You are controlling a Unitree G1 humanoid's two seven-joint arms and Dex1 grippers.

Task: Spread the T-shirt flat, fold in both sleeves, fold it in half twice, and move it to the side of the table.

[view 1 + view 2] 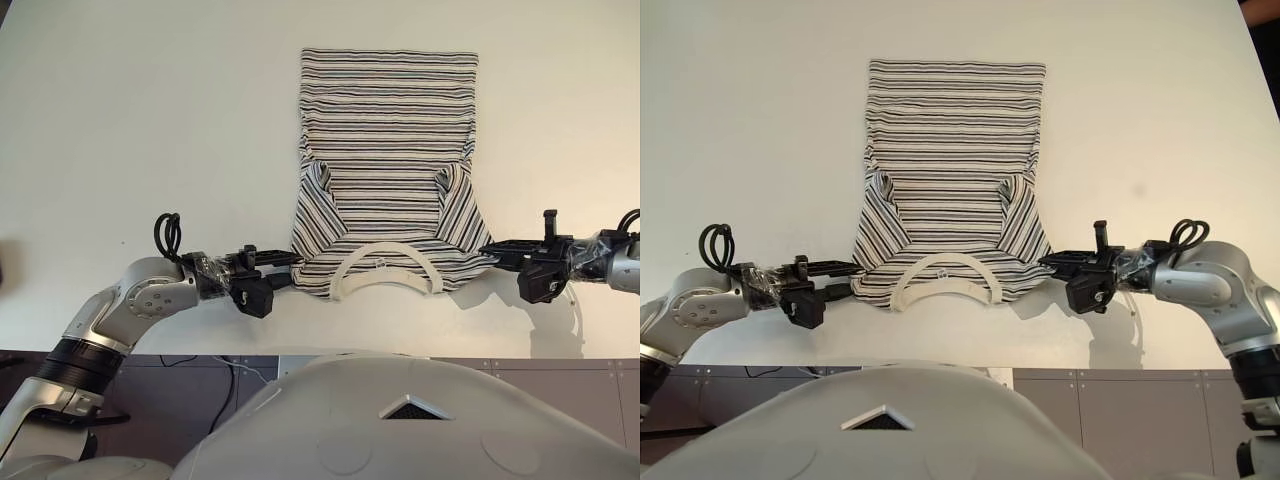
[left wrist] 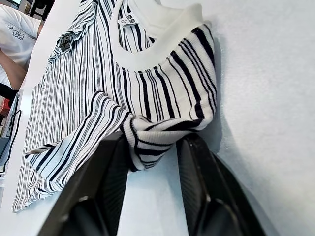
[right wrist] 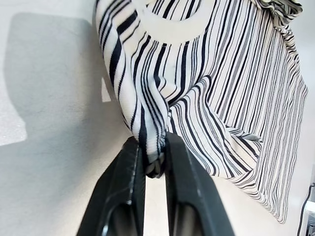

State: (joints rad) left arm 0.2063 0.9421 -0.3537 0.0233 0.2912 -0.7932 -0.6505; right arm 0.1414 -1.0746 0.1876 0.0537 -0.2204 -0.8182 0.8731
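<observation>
Your T-shirt [image 1: 385, 150] lies on the table [image 1: 150, 120], its long axis running away from you, collar [image 1: 388, 262] nearest, sleeves folded in. Your right gripper [image 1: 487, 250] is clenched on the right shoulder. Your left gripper [image 1: 292, 258] is closing on the left shoulder, the cloth bunched between its fingers.
</observation>
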